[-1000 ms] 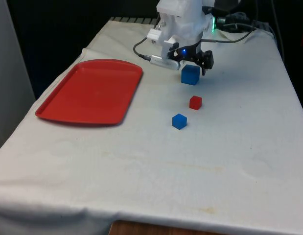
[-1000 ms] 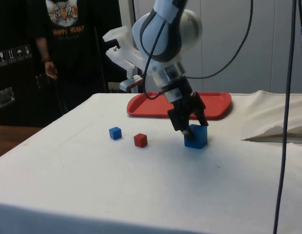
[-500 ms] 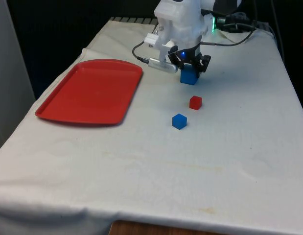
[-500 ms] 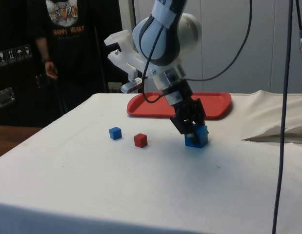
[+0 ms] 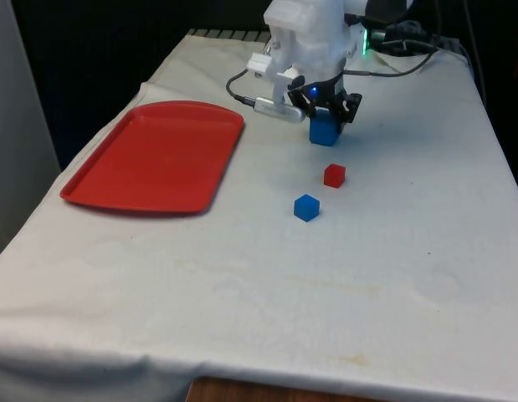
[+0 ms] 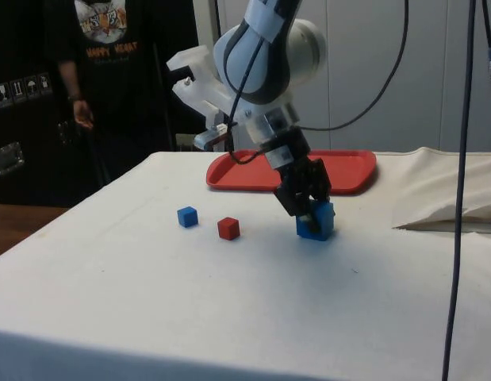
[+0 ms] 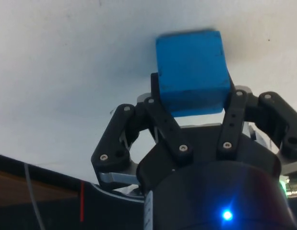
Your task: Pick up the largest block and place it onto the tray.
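Starting nearest the front camera, the white-clothed surface [image 5: 242, 318] lies bare, with faint yellowish stains across the cloth. Further in sits the small blue block [image 5: 306, 207], and just beyond it, slightly toward the front view's right, the small red block [image 5: 334, 175]; the two are near each other but apart. In the side view the same pair, small blue block [image 6: 187, 216] and small red block [image 6: 228, 228], rest flat on the cloth.

Off toward the front view's left lies the red tray [image 5: 154, 159], well apart from all the blocks.

Beyond the small blocks is the large blue block [image 5: 324, 127], the biggest of the three, pinched by the hand [image 5: 326, 107]. The wrist view shows the large blue block [image 7: 191, 72] sitting between the two black fingers [image 7: 160, 115], which press its opposite sides. In the side view the hand [image 6: 307, 208] reaches down at a slant, and the large blue block [image 6: 318, 222] looks tilted, with one lower edge at or just above the cloth; whether it is fully off the surface I cannot tell.

Farther back in the side view, the red tray [image 6: 348, 171] lies behind the arm, and a person [image 6: 94, 71] in a dark printed shirt stands beside the surface's far end.
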`<state>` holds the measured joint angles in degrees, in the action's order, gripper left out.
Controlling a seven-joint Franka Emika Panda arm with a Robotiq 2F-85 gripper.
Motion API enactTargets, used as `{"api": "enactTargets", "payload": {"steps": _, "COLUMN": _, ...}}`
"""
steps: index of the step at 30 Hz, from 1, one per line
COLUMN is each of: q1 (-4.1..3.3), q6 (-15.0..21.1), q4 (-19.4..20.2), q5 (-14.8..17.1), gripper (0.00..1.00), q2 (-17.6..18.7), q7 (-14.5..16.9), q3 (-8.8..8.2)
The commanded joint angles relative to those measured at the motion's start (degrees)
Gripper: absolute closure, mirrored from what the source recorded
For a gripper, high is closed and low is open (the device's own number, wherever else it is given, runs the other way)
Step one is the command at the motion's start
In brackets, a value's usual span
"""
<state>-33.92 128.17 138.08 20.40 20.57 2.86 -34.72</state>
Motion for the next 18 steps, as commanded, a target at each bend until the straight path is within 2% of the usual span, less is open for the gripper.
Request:
{"api": "enactTargets", "payload": {"steps": 1, "q1": -0.29, "q6": -0.34, "q4": 0.11, "q5": -0.63, "gripper": 0.99, "q2": -0.92, "q7": -0.57, "q3": -0.46}}
{"api": "enactTargets", "payload": {"steps": 6, "q1": -0.34, "q6": -1.09, "q4": 0.0, "q5": -1.66, "gripper": 0.99, "q2": -3.21, "q7": -1.55, "q3": -1.03}}
{"api": "enactTargets", "payload": {"steps": 7, "q1": 0.0, "q6": -0.86, "q4": -0.06, "q5": -0.86, "gripper": 0.99, "q2": -2.69, "q7": -0.74, "q3": -0.63}}
{"api": "enactTargets", "payload": {"steps": 8, "q1": -0.29, "q6": -1.32, "q4": -0.06, "q5": -1.89, "gripper": 0.99, "q2": -3.67, "q7": -1.78, "q3": -1.09}}
{"api": "enactTargets", "payload": {"steps": 14, "q1": -0.17, "q6": -2.58, "q4": -0.46, "q5": -3.72, "gripper": 0.99, "q2": -6.76, "q7": -3.44, "q3": -1.49}}
{"api": "enactTargets", "payload": {"steps": 15, "q1": 0.0, "q6": -2.12, "q4": -0.29, "q5": -2.98, "gripper": 0.99, "q2": -6.42, "q7": -2.81, "q3": -1.2}}
{"api": "enactTargets", "payload": {"steps": 18, "q1": -0.11, "q6": -3.61, "q4": -1.03, "q5": -4.64, "gripper": 0.99, "q2": -8.31, "q7": -4.35, "q3": -1.72}}
